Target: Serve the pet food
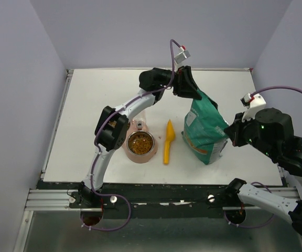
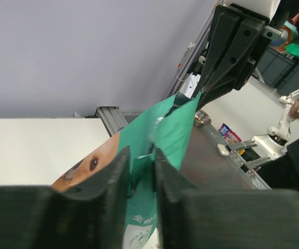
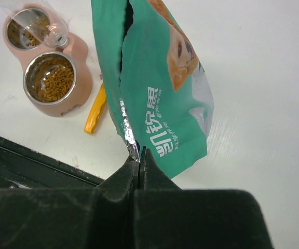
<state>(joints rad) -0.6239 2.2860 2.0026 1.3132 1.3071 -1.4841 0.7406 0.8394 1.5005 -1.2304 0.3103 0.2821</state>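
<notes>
In the top view the left arm is rising from its base at the lower left, bending at the elbow and reaching toward the upper middle of the frame. There the left gripper is pointing sideways at the top edge of the teal bag. In the left wrist view its fingers are standing close on either side of that edge, with the green fold filling the narrow gap. Whether they are actually pressing on it I cannot tell.

The right arm is coming in from the right edge of the frame, folded back on itself. The right gripper is pinching the bag's silver side seam with its jaws fully together. The bag is sitting on the white table, right of centre.

The pet food is lying in the steel bowl of the pink feeder, left of centre and well apart from both grippers. A yellow scoop is lying flat between the feeder and the bag.
</notes>
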